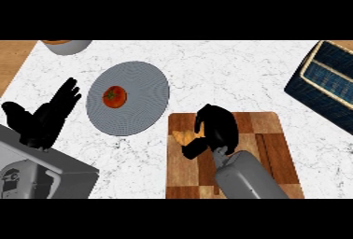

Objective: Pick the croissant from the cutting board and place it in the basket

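croissant (184,137) | on cutting board (276,140) | right hand (221,127) fingers (201,120) curled round it

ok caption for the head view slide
Right robot hand curls round the croissant on the board; basket at upper right.

- Location type: kitchen, viewed steeply down onto a counter top
- Work surface: white marble-patterned counter (228,70) with grey veining, and a wood-toned strip along its left edge
- Preparation equipment: wooden cutting board (272,140) of light and dark blocks, lying flat on the counter
- Tableware: round grey plate (141,107) left of the board, and part of a grey bowl (69,46) at the upper left
- Foodstuffs: red tomato (114,96) on the plate, golden croissant (183,137) on the board
- Storage: dark blue woven basket (331,88) with a pale rim, at the right edge
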Robot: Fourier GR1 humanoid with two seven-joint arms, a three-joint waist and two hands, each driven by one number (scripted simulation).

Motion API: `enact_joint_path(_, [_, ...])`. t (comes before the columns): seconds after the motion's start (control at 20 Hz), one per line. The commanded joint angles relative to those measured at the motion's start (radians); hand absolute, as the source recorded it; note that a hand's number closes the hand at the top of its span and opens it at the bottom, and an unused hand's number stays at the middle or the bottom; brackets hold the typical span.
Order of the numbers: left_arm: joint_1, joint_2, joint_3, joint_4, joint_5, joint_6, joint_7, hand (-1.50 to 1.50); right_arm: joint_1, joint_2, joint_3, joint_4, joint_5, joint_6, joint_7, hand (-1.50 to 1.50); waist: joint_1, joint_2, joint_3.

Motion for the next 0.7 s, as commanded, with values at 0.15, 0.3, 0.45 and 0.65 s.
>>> enact_joint_path(0.15, [-0.006, -0.026, -0.01, -0.045, -0.058, 0.088, 0.076, 0.0, -0.107, 0.016, 0.054, -0.045, -0.139, -0.273, 0.083, 1.5, 0.005, -0.002, 0.004])
enact_joint_path(0.3, [-0.017, 0.006, 0.019, -0.009, -0.06, 0.069, 0.063, 0.0, -0.161, 0.016, 0.003, -0.145, -0.138, -0.36, 0.045, 1.5, -0.011, -0.004, 0.004])
enact_joint_path(0.45, [0.003, 0.009, 0.03, -0.038, -0.048, 0.047, 0.073, 0.0, -0.253, 0.016, 0.049, -0.16, -0.025, -0.43, 0.109, 1.5, -0.003, -0.006, 0.003])
enact_joint_path(0.65, [0.017, -0.012, 0.028, 0.005, -0.077, 0.066, 0.028, 0.0, -0.337, 0.016, 0.051, -0.277, 0.128, -0.35, 0.329, 1.5, -0.025, -0.01, 0.001])
